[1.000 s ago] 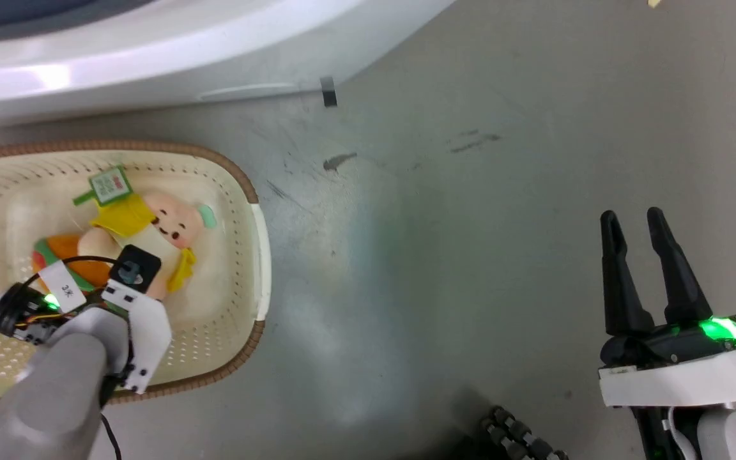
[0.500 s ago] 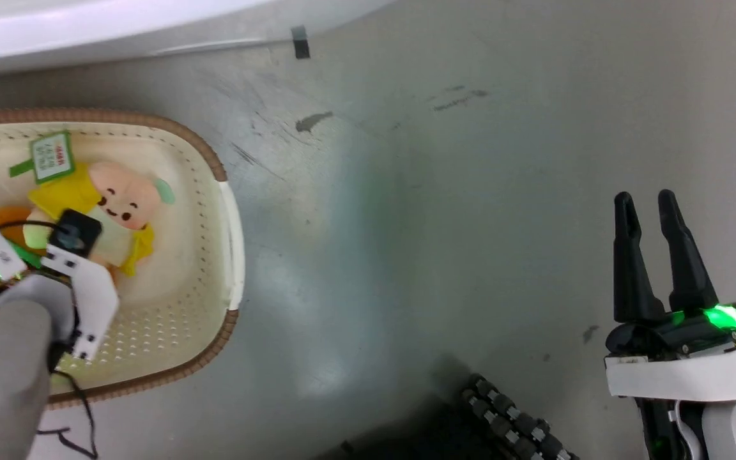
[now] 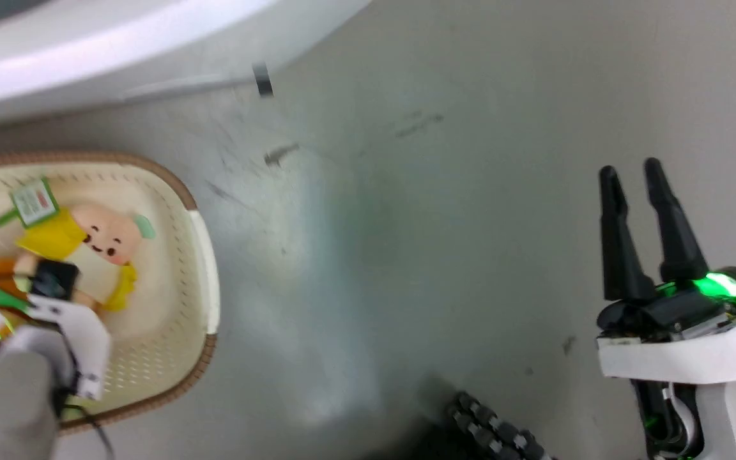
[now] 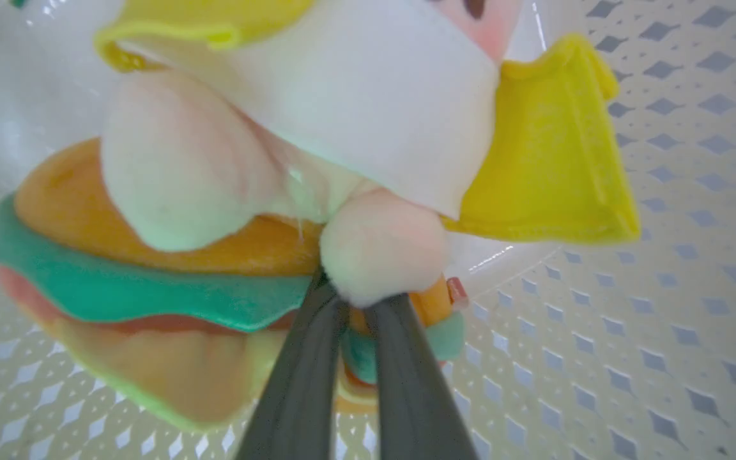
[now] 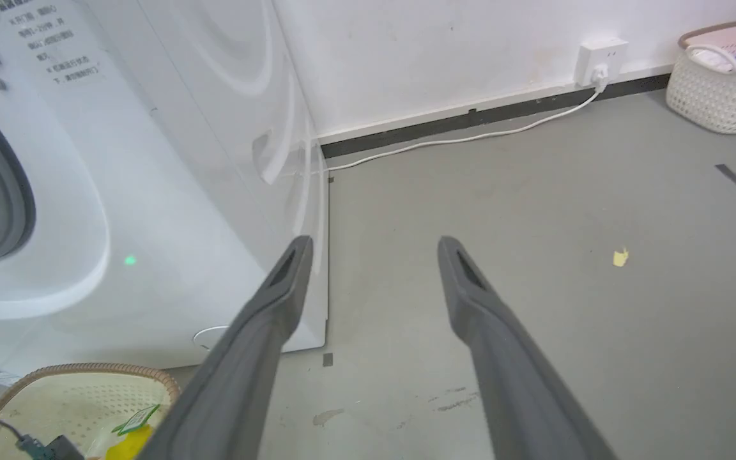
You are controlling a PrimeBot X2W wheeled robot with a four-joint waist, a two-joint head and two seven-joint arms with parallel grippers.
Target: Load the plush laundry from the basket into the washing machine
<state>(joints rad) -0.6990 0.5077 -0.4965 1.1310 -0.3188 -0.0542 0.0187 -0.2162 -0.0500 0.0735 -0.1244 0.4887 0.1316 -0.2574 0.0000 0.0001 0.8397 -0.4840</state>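
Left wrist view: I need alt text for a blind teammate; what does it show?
The left gripper pinches a round pale limb of the plush laundry, a doll in yellow jacket and white bib with a hamburger cushion, inside the cream perforated basket.

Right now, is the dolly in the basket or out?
In: the plush laundry lies inside the basket, within its brown rim.

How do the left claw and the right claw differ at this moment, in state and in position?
The left claw is closed, pinching a pale round limb of the plush laundry; the right claw stands open and holds nothing. The left claw is down inside the basket; the right claw is over bare floor, apart from the basket. Both have two long dark fingers.
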